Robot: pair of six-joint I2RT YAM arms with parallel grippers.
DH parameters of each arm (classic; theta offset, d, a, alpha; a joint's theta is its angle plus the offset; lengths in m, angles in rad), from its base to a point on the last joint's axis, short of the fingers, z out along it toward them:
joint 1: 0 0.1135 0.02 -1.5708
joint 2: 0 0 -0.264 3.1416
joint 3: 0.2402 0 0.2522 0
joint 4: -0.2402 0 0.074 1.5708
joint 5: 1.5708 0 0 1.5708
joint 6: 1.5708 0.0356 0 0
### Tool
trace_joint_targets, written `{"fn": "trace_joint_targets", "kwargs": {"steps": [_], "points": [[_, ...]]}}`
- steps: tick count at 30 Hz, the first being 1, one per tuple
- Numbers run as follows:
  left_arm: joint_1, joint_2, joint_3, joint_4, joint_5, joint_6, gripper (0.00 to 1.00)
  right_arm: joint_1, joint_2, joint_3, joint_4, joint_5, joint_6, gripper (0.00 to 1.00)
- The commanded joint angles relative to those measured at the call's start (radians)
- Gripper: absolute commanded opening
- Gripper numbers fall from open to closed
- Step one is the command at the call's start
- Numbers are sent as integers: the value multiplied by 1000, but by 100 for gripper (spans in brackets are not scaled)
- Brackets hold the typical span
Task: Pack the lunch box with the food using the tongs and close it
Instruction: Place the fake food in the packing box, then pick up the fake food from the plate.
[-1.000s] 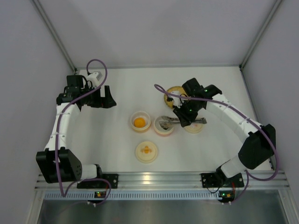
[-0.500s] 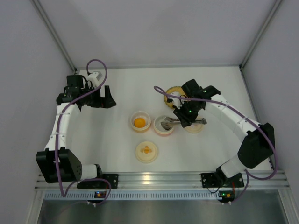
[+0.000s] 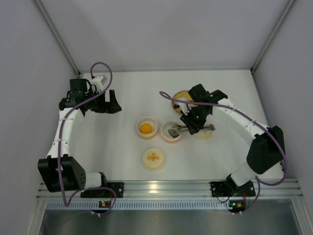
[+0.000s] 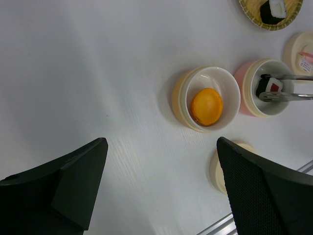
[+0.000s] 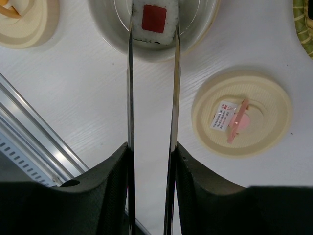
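My right gripper [image 3: 191, 125] [image 5: 151, 152] is shut on the slim metal tongs [image 5: 130, 98], one finger pressing each arm. Between the tong tips sits a dark-wrapped sushi piece [image 5: 154, 19] [image 4: 269, 86] with a white face and red centre, inside the pink lunch box bowl [image 3: 172, 132] [image 4: 244, 81]. To its left, an orange ball [image 4: 207, 105] lies in the yellow lunch box bowl [image 3: 146, 128]. My left gripper [image 3: 110, 104] [image 4: 161, 143] hangs open over bare table at the far left, holding nothing.
A woven dish [image 3: 182, 96] [image 4: 270, 11] with another sushi piece stands behind the pink bowl. A cream lid [image 5: 242, 112] with a pink tab lies right of the bowl, and a second lid [image 3: 153, 159] lies nearer the metal rail [image 5: 29, 117].
My right gripper has shifted slightly left and down, with the tongs staying over the pink bowl. The left arm has not moved.
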Motion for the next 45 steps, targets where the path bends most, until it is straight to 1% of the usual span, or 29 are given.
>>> {"fn": "trace_joint_targets", "kwargs": {"steps": [1,2,3,6,12,15,22,24,27,29,31,32,33,34,35,38,40,45], "points": [[3,-5,37,21,11,19,98,23,10,7,66,-18,-15,37],[3,-5,37,21,11,16,98,21,10,7,64,-16,-15,38],[3,-3,38,21,11,18,98,23,10,7,64,-13,-16,43],[3,-2,37,25,8,13,98,23,9,18,55,-10,-21,48],[3,0,43,28,15,9,98,23,6,55,29,-15,-22,52],[3,-3,44,24,16,9,98,23,-5,92,12,-21,-15,52],[3,-17,49,16,21,12,98,20,-88,226,8,-15,24,51],[0,-18,49,15,21,13,98,13,-100,240,15,10,25,50],[3,-18,51,13,22,13,98,-6,-115,219,31,65,-2,48],[3,-17,51,15,27,16,98,-55,-111,208,35,68,-25,47],[2,-15,51,16,33,24,98,-104,-99,197,37,36,-59,46],[2,-15,55,15,36,30,98,-155,-92,197,35,25,-76,46],[3,-14,57,16,38,35,98,-184,-85,197,35,-1,-109,46],[3,-15,58,16,51,41,98,-241,-64,197,28,-22,-125,46],[3,-14,60,16,60,44,98,-270,-53,202,20,-68,-140,46],[2,-5,66,10,82,53,98,-347,-5,227,-9,-134,-194,46],[3,1,66,15,84,56,98,-376,29,236,-34,-159,-235,47],[3,18,77,19,56,59,98,-393,78,219,-32,-182,-283,47]]}}
